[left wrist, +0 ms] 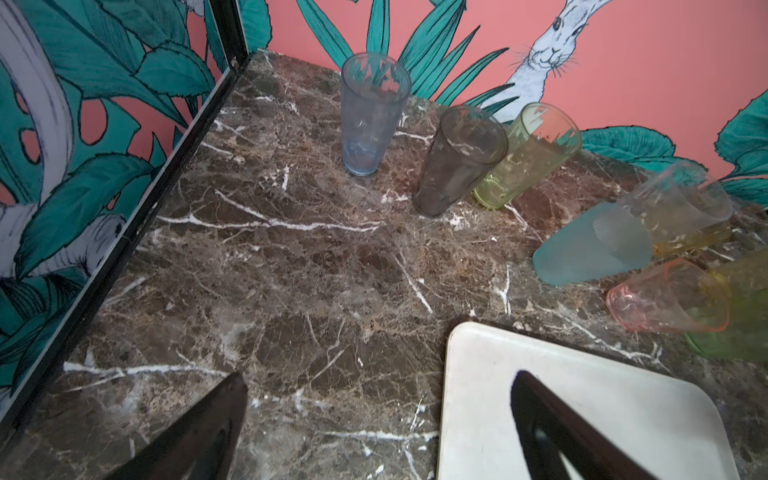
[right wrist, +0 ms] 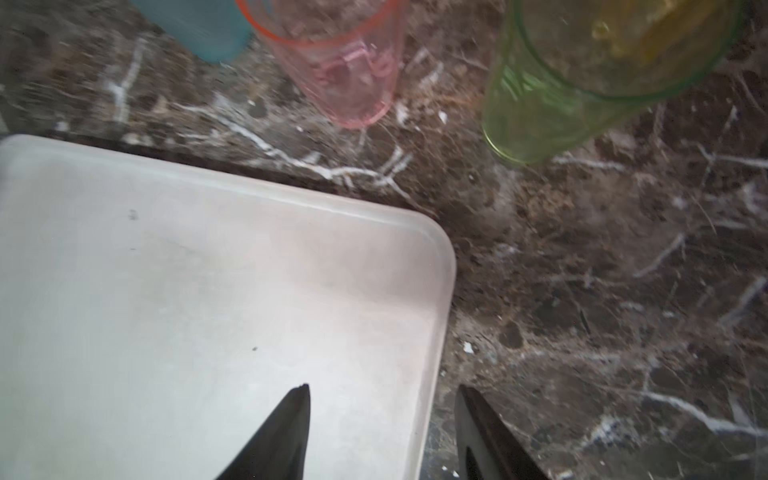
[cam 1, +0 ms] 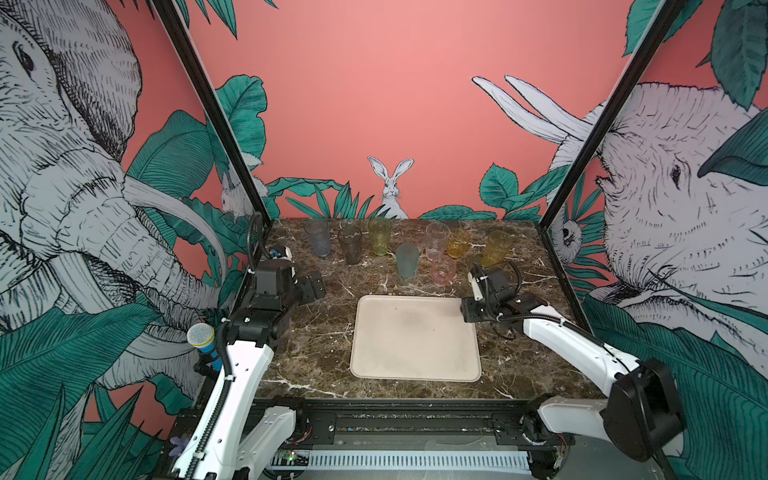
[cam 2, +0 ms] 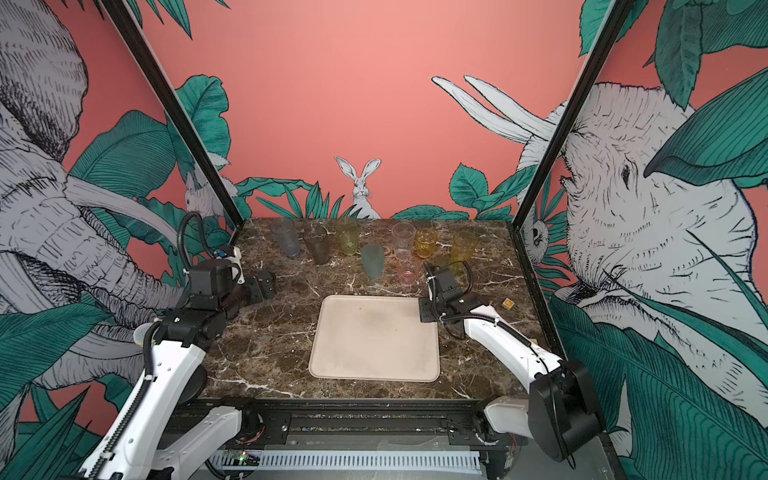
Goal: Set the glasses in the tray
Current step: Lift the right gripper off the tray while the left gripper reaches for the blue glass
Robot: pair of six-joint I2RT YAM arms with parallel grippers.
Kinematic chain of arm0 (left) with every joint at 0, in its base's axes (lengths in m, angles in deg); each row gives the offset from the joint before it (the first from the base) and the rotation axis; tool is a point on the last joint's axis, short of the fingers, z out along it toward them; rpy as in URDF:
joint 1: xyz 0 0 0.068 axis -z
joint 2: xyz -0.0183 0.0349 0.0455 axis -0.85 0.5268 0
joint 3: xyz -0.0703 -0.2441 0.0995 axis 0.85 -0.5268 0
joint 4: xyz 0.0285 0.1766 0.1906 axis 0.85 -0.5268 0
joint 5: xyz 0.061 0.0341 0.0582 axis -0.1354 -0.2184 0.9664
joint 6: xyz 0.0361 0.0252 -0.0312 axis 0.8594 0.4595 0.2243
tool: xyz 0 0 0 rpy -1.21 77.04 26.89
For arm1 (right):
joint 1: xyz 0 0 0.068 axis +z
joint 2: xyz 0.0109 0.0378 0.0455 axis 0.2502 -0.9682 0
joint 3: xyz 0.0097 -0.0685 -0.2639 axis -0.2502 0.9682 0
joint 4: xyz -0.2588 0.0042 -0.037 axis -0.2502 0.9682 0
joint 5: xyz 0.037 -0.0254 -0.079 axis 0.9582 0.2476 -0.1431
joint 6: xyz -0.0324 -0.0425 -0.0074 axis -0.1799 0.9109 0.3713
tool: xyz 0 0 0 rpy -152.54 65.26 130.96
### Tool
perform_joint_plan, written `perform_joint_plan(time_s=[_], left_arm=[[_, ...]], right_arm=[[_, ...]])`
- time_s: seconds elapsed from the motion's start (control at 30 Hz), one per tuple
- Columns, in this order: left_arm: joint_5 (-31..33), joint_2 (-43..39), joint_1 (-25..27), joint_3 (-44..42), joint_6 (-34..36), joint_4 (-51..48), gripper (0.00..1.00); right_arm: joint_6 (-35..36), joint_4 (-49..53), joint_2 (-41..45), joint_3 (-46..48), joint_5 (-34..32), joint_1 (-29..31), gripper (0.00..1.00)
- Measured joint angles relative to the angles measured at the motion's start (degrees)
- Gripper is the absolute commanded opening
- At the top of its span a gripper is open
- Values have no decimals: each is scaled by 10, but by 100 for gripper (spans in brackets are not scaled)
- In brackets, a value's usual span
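Glasses (cam 1: 379, 243) stand along the far side of the tabletop (cam 1: 324, 328), none yet in the tray (cam 1: 415, 338), which lies bare at the near middle. The right jaws hang apart and empty over the tray's far right corner; the left jaws, spread wide and empty, hover at the left. Nearest the right arm (cam 1: 494, 299) are the short pink glass (right wrist: 345, 70) and the short green glass (right wrist: 540, 104). A good pick, I judge, takes one low on its wall, jaws square to it and clear of its neighbours, then lifts straight up so nothing tips.
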Motion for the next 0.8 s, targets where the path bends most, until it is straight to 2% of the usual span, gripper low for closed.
perform_joint_plan(time_s=[0.3, 0.6, 0.8], left_arm=[[7, 161, -7, 170, 5, -15, 100], [2, 368, -47, 362, 4, -65, 98], [-12, 501, -77, 479, 4, -107, 87]], right_arm=[[12, -191, 35, 75, 110, 6, 59], [28, -327, 37, 137, 136, 33, 61], [36, -367, 23, 163, 143, 35, 62]])
